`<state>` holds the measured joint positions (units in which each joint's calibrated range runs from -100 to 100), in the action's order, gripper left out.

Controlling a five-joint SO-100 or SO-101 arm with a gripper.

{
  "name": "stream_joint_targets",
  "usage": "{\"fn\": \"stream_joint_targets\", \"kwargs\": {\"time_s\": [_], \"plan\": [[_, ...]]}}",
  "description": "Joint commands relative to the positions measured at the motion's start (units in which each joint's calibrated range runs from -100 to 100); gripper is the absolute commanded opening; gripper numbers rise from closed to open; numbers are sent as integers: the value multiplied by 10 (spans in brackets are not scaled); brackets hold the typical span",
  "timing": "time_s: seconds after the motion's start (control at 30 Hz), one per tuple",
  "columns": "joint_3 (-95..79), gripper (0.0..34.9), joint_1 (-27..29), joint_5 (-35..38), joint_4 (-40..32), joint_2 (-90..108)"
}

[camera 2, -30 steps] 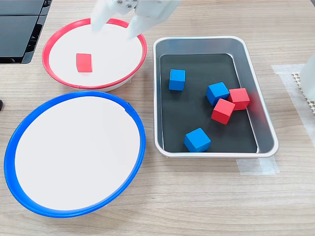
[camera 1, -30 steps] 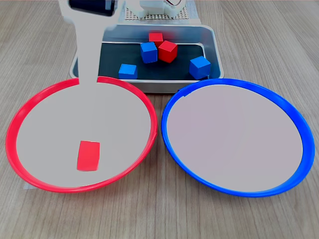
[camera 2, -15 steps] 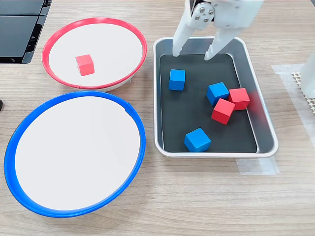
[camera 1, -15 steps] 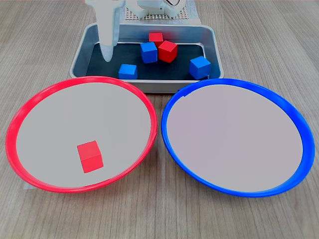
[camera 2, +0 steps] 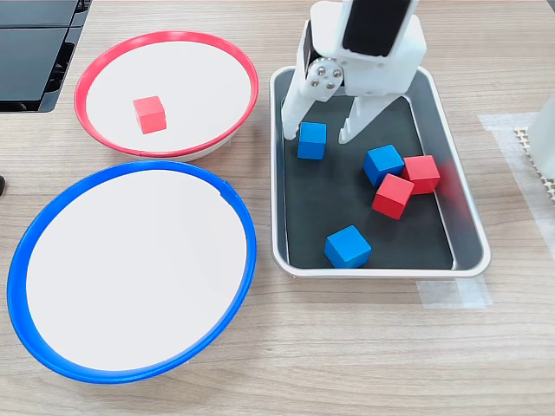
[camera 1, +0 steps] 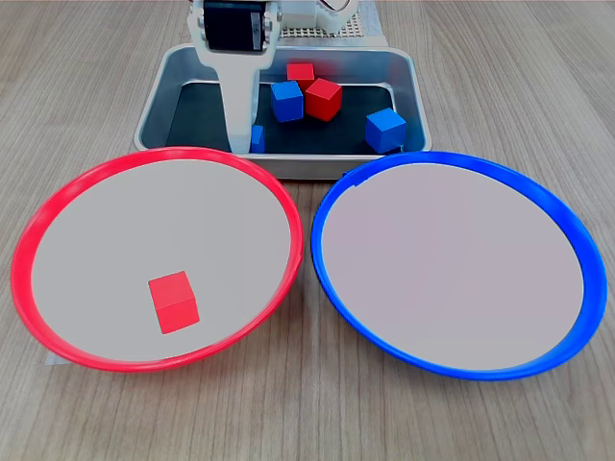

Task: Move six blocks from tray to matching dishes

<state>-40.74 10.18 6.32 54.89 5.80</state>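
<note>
The silver tray (camera 1: 415, 88) (camera 2: 469, 236) holds three blue blocks and two red ones. My open gripper (camera 2: 317, 135) (camera 1: 246, 144) is low in the tray, with one finger on each side of a blue block (camera 2: 312, 140). In the first exterior view a white finger (camera 1: 235, 115) hides most of that block (camera 1: 258, 138). The other blue blocks (camera 2: 383, 164) (camera 2: 348, 247) and the two red blocks (camera 2: 421, 173) (camera 2: 393, 196) lie apart from it. One red block (camera 1: 174, 302) (camera 2: 149, 113) rests in the red-rimmed dish (camera 1: 58, 206) (camera 2: 97, 68). The blue-rimmed dish (camera 1: 569, 223) (camera 2: 26, 251) holds nothing.
The arm's white base (camera 1: 307, 14) stands behind the tray in the first exterior view. Black flat objects (camera 2: 35, 52) lie at the second exterior view's top left, and a white perforated piece (camera 2: 539, 143) sits at its right edge. Both dishes sit close beside the tray.
My gripper has swung from above the red dish over to the tray and come down around a blue block. The red block has settled in the red dish.
</note>
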Motion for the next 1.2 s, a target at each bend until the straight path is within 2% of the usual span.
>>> {"fn": "stream_joint_targets", "kwargs": {"time_s": [0.0, 0.03, 0.17, 0.27, 0.33, 0.4, 0.5, 0.57, 0.67, 0.73, 0.77, 0.8, 0.83, 0.97, 1.1, 1.17], "plan": [[28, 35, -10, 0, -14, -12], [35, 4, -11, 1, -15, -14], [86, 2, -28, 21, 46, 23], [195, 1, -102, 30, 100, 74], [260, 1, -147, 21, 95, 58], [323, 2, -194, 8, 56, 12], [340, 2, -227, 3, -19, -41], [337, 35, -242, 6, -75, -80], [318, 128, -248, 19, -129, -113], [307, 189, -252, 29, -137, -117], [303, 190, -252, 31, -134, -116], [300, 176, -252, 32, -124, -107], [297, 147, -250, 32, -110, -95], [262, 3, -234, 30, -5, -15], [173, 3, -207, 36, 116, 74], [104, 4, -194, 44, 136, 108]]}}
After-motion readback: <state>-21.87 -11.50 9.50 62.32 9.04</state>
